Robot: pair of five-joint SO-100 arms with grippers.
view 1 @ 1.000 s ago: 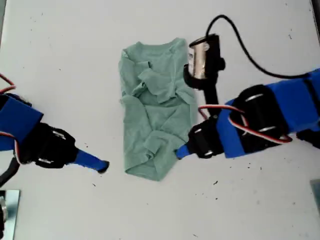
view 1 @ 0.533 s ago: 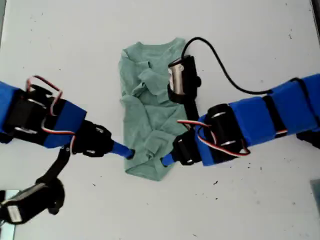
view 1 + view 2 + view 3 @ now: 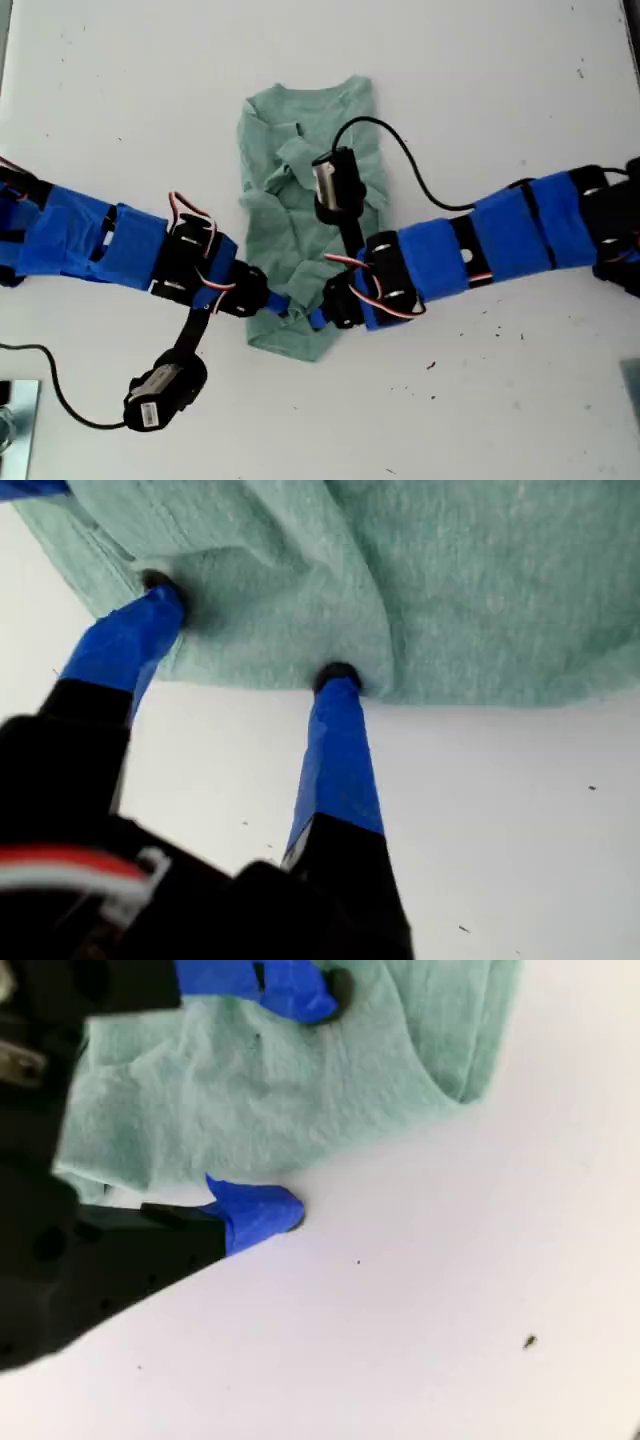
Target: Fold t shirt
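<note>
The t shirt [image 3: 305,210] lies mid-worktop [image 3: 520,90]. Both wrist views show spread fingers at its hem: my first gripper [image 3: 245,630], my second gripper [image 3: 300,1100]; the exterior view shows the fingertips.

**Both arms at shirt's lower hem**

T shirt [image 3: 300,140] lies crumpled on the white table [image 3: 500,80], neckline towards the top of the exterior view. One arm [image 3: 100,245] comes in from the exterior view's left, and its end effector [image 3: 277,304] is touching the hem. The other arm [image 3: 500,240] comes in from the exterior view's right, and its end effector [image 3: 316,318] meets the same hem just beside the first. Both grippers' jaws are spread. The right-side arm's camera module [image 3: 336,185] hangs over the shirt.
</note>
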